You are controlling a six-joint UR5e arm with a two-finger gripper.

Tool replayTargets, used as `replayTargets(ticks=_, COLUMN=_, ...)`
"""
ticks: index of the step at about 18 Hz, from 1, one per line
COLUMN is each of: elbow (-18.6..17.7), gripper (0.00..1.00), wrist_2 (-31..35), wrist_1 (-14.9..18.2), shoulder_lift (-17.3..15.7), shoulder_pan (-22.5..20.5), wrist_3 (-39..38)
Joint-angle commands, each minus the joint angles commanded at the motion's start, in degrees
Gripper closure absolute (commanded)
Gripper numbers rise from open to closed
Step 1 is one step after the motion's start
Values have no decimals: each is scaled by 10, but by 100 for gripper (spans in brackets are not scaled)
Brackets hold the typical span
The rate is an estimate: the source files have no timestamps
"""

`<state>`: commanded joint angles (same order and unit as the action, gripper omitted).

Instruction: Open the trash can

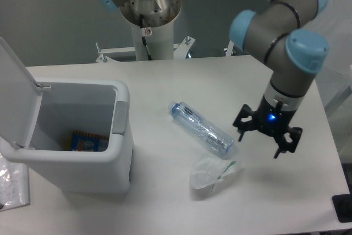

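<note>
- Your trash can (82,152) sits at the desk's (165,81) left edge toward the front corner, lid (14,89) swung up on its left side, a colourful packet (88,141) visible inside.
- You have a clear plastic bottle (202,130) lying mid-desk, with a crumpled clear bag (212,173) just in front of it.
- Your gripper (268,142) hangs near the desk's right edge, jaws apart, holding nothing, well apart from the can.

White table (181,83) before a grey-green wall (49,20).
</note>
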<state>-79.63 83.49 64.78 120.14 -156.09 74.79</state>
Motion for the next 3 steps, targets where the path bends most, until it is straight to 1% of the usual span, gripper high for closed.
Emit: replayTargets(ticks=3, elbow=17, gripper=0, wrist_2=28, wrist_1=3, shoulder_lift=24, shoulder_pan=1, wrist_3=1)
